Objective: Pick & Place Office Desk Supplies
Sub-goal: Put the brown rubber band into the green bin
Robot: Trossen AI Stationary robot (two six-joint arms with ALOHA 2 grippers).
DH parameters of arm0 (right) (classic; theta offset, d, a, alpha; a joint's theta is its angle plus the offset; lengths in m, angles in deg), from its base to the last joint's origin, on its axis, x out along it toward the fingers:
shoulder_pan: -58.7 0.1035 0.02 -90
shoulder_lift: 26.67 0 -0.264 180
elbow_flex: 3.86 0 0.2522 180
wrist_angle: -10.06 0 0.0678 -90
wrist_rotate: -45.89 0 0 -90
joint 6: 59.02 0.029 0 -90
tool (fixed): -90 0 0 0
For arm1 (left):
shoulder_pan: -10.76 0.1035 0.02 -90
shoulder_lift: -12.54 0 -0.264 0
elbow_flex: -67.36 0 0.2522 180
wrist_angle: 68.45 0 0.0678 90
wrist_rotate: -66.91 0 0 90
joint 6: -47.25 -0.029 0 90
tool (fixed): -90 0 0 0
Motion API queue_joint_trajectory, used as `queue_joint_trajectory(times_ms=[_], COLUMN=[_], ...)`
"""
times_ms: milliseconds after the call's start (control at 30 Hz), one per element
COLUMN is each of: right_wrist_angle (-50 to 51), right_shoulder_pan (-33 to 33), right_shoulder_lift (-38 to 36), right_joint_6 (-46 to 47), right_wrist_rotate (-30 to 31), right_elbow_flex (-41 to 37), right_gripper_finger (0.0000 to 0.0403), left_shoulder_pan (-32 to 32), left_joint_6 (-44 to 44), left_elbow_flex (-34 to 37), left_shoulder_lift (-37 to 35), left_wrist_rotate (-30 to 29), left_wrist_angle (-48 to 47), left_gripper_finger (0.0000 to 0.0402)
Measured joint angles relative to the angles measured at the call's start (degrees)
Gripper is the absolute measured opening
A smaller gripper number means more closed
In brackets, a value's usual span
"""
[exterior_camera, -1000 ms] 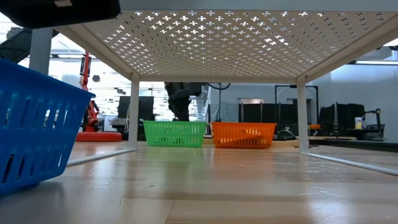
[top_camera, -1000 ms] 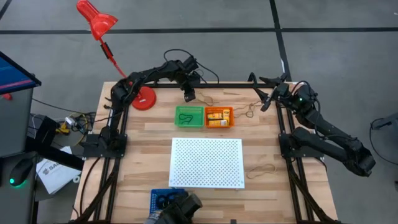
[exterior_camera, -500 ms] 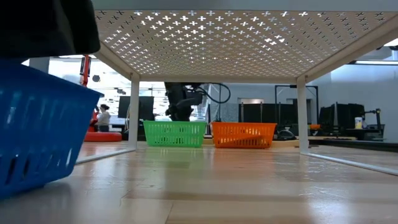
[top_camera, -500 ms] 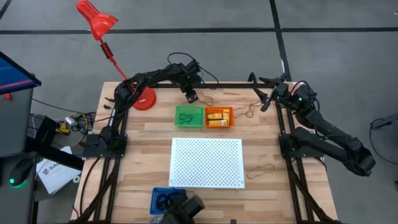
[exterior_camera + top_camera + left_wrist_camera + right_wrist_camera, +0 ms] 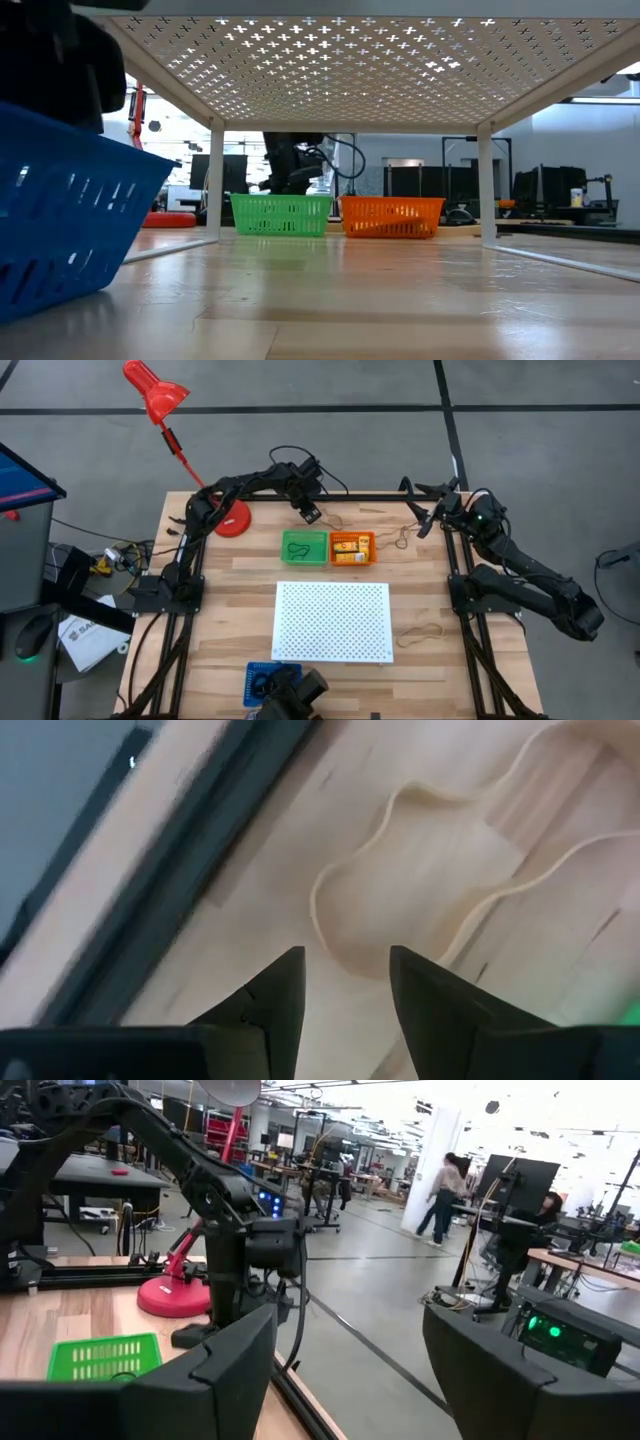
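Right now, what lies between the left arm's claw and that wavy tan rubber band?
Only bare wooden table, seen in the left wrist view; left gripper hovers open by the tan rubber band.

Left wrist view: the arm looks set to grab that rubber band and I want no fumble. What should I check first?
1. Left tool open: ok.
2. Tan rubber band ahead of the fingers, loop end between them: ok.
3. Band lying flat on the table: ok.
4. Fingers touching the wood: cannot tell.
5. Green tray near for the drop: ok.
6. Right tool open, parked apart at the table's far right edge: ok.
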State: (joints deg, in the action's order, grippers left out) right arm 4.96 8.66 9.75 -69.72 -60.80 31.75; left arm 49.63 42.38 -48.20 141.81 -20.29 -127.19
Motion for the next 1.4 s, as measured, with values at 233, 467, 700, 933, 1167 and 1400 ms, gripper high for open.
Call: queue_joint_trajectory(times_ms=[233,467,700,933,1167,1400], right_wrist_angle=[-0.24,-0.25,-0.25,0.18,0.12,0.31], right_shoulder_pan=[-0.02,-0.02,-0.02,-0.02,-0.02,-0.47], right_shoulder_lift=[0.0,0.0,0.0,0.0,0.05,0.0], right_joint_6=[-0.45,-0.42,-0.43,-0.94,-1.29,-1.51], right_wrist_rotate=[0.0,0.0,0.0,0.0,0.0,0.0], right_elbow_flex=[0.0,0.0,0.0,0.0,0.0,0.0], right_gripper_finger=[0.0249,0.0249,0.0249,0.0249,0.0249,0.0249], left_shoulder_pan=[0.12,0.12,0.07,0.05,-0.33,-0.61], left_joint_6=[0.88,1.36,1.85,0.68,0.99,2.11], left_elbow_flex=[-0.26,-0.26,-0.26,-0.22,-0.48,-1.62], left_shoulder_lift=[-0.02,-0.02,-0.02,-0.02,0.36,1.14], left_wrist_rotate=[-0.45,-0.55,-0.76,-0.75,-1.32,-2.67], left_wrist_angle=[0.67,1.37,0.91,-0.7,0.76,-0.52], left_gripper_finger=[0.0138,0.0132,0.0131,0.0131,0.0131,0.0114])
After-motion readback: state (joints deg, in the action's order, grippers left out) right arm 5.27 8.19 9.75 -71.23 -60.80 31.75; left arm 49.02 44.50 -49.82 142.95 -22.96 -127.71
